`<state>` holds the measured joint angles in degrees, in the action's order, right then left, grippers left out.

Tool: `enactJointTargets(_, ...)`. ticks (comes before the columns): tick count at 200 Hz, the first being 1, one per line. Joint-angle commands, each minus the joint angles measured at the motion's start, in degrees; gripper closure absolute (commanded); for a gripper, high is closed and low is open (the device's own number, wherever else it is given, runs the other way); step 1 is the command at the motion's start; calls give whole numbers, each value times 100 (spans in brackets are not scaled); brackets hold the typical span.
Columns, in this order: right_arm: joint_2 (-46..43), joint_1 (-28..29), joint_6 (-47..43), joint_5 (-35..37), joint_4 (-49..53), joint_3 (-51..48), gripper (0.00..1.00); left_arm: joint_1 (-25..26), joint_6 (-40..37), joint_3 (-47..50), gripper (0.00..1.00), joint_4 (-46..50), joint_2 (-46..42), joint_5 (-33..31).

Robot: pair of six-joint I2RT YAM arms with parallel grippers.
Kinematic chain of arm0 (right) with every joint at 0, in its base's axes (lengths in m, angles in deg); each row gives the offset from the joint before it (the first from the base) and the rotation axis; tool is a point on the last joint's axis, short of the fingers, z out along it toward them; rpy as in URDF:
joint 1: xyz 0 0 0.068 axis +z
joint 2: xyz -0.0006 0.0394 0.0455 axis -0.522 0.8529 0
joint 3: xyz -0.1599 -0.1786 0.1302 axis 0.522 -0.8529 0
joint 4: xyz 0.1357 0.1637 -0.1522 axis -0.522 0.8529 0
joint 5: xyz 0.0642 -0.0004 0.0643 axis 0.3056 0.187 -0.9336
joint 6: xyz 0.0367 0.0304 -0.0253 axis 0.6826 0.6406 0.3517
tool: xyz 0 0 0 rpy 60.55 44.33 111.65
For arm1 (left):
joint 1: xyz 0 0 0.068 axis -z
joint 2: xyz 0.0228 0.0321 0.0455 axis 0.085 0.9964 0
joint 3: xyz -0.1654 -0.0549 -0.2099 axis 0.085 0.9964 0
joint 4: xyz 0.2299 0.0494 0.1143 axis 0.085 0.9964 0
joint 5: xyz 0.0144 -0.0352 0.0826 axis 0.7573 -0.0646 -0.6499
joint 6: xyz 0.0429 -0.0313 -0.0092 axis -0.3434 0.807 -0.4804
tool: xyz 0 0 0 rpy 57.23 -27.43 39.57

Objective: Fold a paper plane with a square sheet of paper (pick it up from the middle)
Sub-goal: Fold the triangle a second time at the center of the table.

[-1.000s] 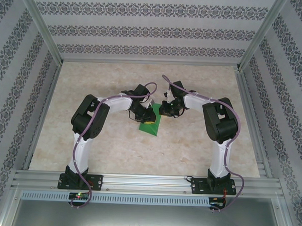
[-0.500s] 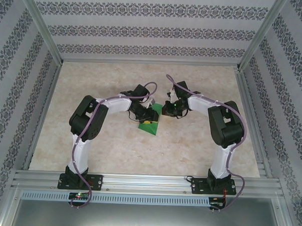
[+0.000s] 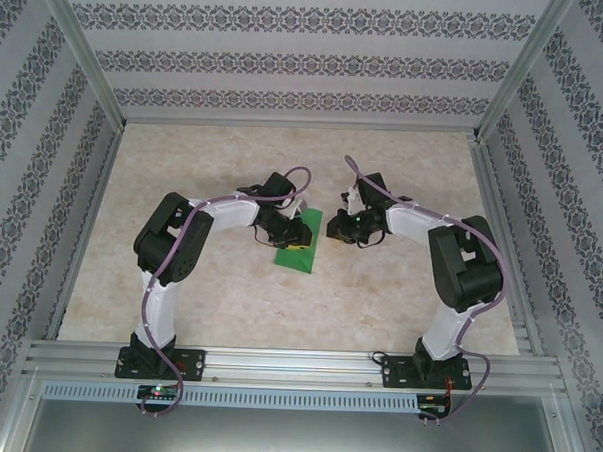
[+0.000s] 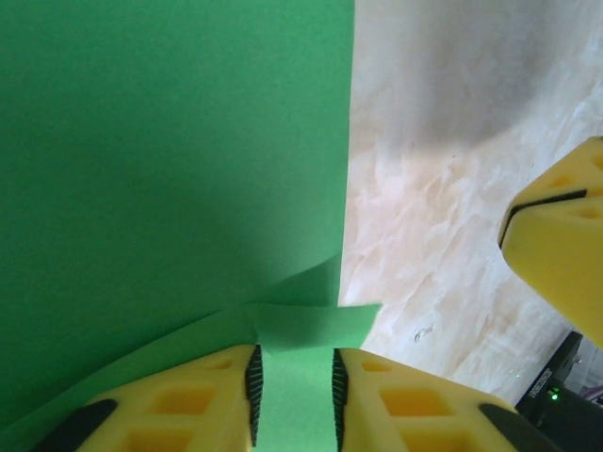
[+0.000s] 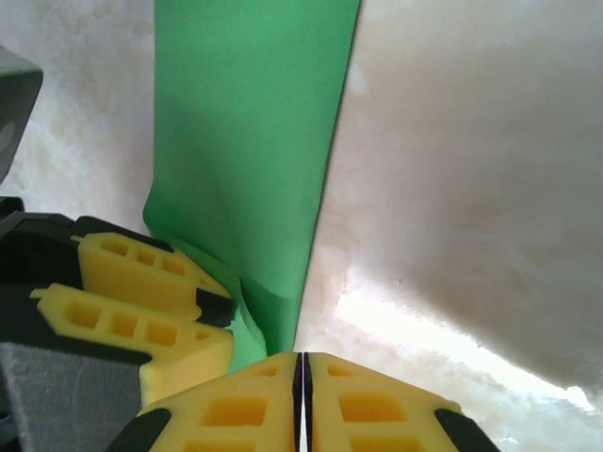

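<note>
A pale, marbled surface (image 3: 409,291), walled in by wallpaper (image 3: 289,60) of grey ornamental bands and edged by aluminium rails (image 3: 295,366), carries the bright-green sheet of paper (image 3: 300,258), folded narrow, at its middle between my two arms. My left jaws stand a little parted over a raised flap (image 4: 311,325) of the sheet, seemingly not pinching it, though the close view leaves that unsure. My right jaws are clenched tip to tip, just beside the paper's right edge.

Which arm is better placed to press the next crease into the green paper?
Likely left. The left pincer straddles a raised flap of the green paper, jaws slightly apart; the right pincer is shut beside its edge.
</note>
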<state>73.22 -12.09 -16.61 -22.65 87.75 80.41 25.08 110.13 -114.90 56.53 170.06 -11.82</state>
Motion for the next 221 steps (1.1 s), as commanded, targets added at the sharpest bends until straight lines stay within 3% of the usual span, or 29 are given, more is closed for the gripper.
enactJointTargets(1,-177,91,268,-327,-326,-167,88,10,4,73,75,-143,-232,-5)
enactJointTargets(18,-158,195,370,-382,-433,-204,88,10,-35,65,80,-110,-227,-9)
enactJointTargets(145,484,530,611,-427,-781,-6,91,-49,-142,169,81,18,-236,-163)
enactJointTargets(221,803,537,239,-28,-295,273,91,-113,39,240,81,-247,-309,178)
